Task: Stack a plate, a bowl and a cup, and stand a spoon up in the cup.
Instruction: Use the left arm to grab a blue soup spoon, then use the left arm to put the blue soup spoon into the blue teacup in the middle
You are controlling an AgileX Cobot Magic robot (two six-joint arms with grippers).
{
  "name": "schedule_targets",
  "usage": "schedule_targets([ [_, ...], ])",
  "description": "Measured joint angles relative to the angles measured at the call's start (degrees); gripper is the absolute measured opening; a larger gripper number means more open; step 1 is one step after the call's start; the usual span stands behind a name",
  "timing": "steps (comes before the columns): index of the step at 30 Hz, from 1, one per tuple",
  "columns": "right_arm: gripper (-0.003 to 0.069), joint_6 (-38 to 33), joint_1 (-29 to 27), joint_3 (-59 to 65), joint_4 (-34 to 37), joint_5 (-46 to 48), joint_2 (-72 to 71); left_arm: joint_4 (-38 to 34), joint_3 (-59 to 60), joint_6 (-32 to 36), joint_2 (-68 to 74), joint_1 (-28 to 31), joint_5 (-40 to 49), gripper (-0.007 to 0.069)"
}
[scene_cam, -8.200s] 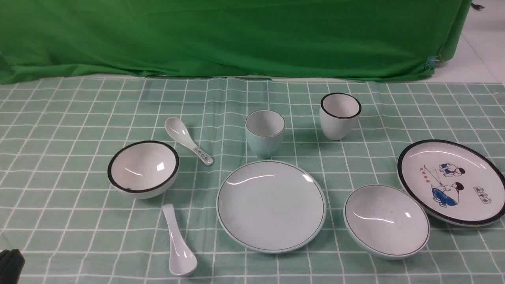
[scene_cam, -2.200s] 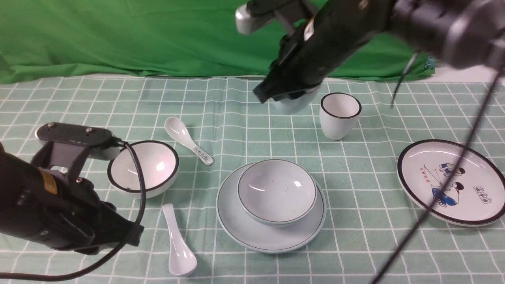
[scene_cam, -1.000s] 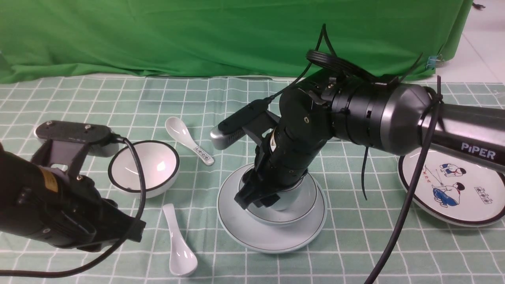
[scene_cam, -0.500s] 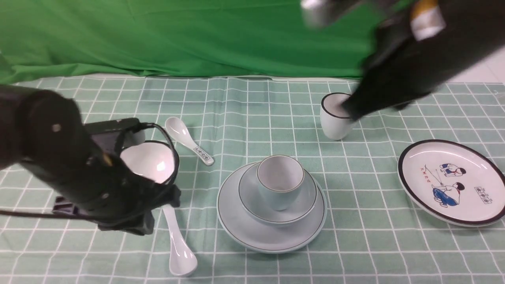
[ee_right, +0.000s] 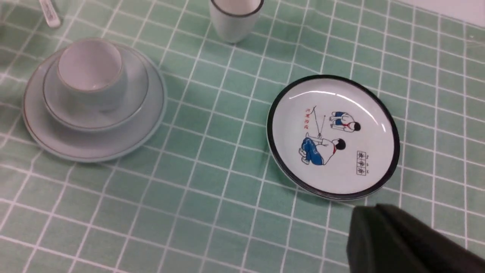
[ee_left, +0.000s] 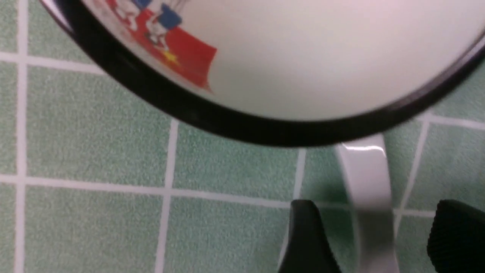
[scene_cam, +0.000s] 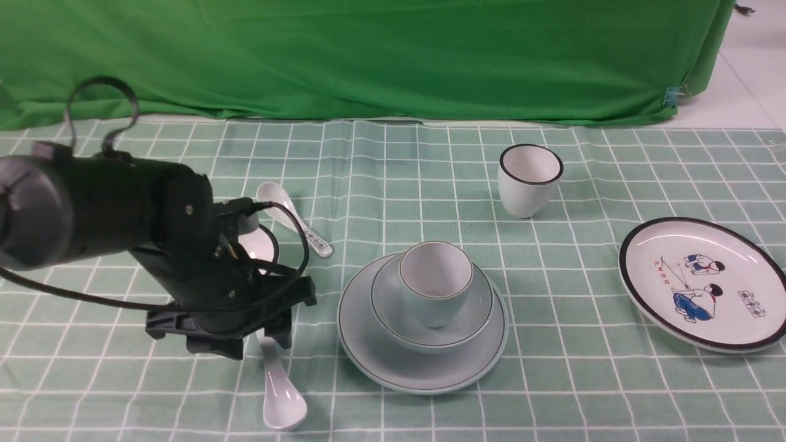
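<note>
At lower left, our left claw (ee_left: 379, 242) straddles the spoon (scene_cam: 279, 393) at its handle on the bench (scene_cam: 552, 380), jaws wide for the pickup; cup (scene_cam: 435, 279), bowl (scene_cam: 480, 307) and plate (scene_cam: 368, 353) wait stacked at centre while our right claw (ee_right: 373, 227) hangs shut.

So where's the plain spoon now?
In the front view the spoon lies on the cloth, left of the plate, its handle inside the open left gripper.

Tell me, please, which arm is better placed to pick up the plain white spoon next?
Left. The left end effector is open, with one finger on each side of the handle of the spoon. The right end effector is shut and hangs high above the table, away from that spoon.
</note>
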Motion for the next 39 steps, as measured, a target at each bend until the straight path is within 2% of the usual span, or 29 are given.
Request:
schedule_targets([
  [4,0.0022,0.36,-0.06,0.26,-0.05,0.00,-3.60,1.61,-0.10,-2.12,2.37,0.00,-1.54,0.0386],
  [7,0.0022,0.36,-0.12,0.26,-0.05,0.02,-4.25,2.10,-0.30,-2.15,2.70,0.00,-1.35,0.0263],
  [8,0.0022,0.36,-0.12,0.26,-0.05,0.02,-4.25,2.20,-0.30,-2.08,2.70,0.00,-1.25,0.0263],
  [9,0.0022,0.36,-0.12,0.52,-0.05,0.02,-4.25,2.02,-0.30,-1.37,2.70,0.00,-1.19,0.0150],
  [10,0.0022,0.36,-0.12,0.68,-0.05,0.02,-4.19,1.61,-0.30,-0.48,2.63,0.00,-0.86,0.0111],
  [18,0.0022,0.36,-0.12,0.89,-0.05,0.07,-4.19,1.61,-0.30,3.72,-4.06,-2.38,0.75,0.0115],
  [23,0.0022,0.36,-0.12,0.89,0.00,0.07,-4.19,1.61,-0.24,5.95,-13.10,-9.18,-12.63,0.0115],
  [24,0.0022,0.36,-0.12,0.89,0.00,0.07,-4.19,1.61,-0.24,6.35,-15.13,-11.76,-18.48,0.0115],
  [29,0.0022,0.36,-0.12,0.89,0.00,0.07,-4.19,4.80,-0.24,8.63,-16.08,-16.95,-38.29,0.0115],
  [32,0.0022,0.36,-0.12,0.89,0.00,0.07,-4.19,7.17,-0.24,9.83,-14.44,-17.73,-45.45,0.0115],
  [33,0.0022,0.36,-0.12,0.89,0.00,0.07,-4.19,8.66,-0.24,10.22,-12.57,-17.74,-51.16,0.0115],
  [39,0.0022,0.17,-0.12,0.89,0.00,0.07,-4.19,12.54,-0.19,10.46,-4.32,-17.74,-63.43,0.0115],
])
